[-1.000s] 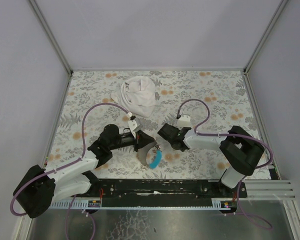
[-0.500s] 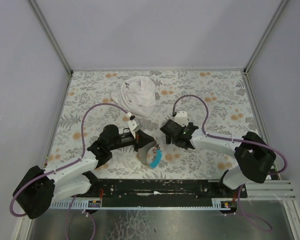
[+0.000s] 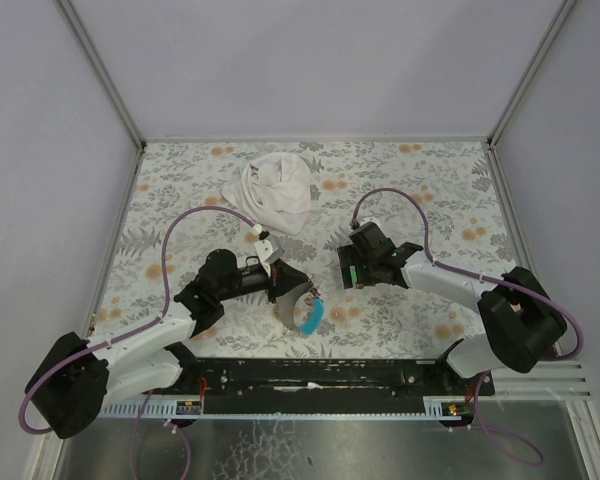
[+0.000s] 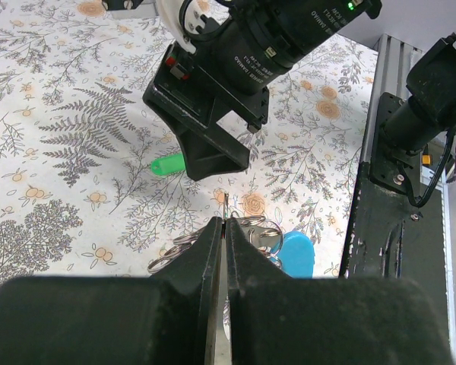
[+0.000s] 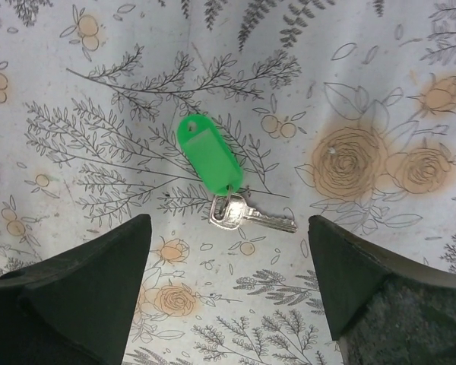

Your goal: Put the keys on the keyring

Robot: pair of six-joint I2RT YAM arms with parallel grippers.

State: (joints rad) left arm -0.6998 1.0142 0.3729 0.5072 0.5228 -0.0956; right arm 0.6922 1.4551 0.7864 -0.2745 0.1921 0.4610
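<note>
One of the keys (image 5: 252,217), silver with a green plastic tag (image 5: 210,159), lies flat on the floral table. My right gripper (image 5: 228,225) hangs open just above it, one finger on each side and neither touching it. From above only a green sliver of the key (image 3: 352,273) shows under the right gripper (image 3: 359,267). My left gripper (image 4: 225,225) is shut on the thin metal of the keyring (image 4: 260,230), whose rings and light-blue piece (image 4: 297,255) hang in the air. The green tag (image 4: 167,164) lies beyond the keyring, under the right gripper.
A crumpled white cloth (image 3: 278,190) lies at the back of the table. The black base rail (image 3: 320,376) runs along the near edge, close to the keyring on the right in the left wrist view (image 4: 395,205). Purple cables loop above both arms.
The right gripper has gone from shut to open and has turned and risen slightly. The green-tagged key now lies on the table beneath it. The left arm has not moved.
</note>
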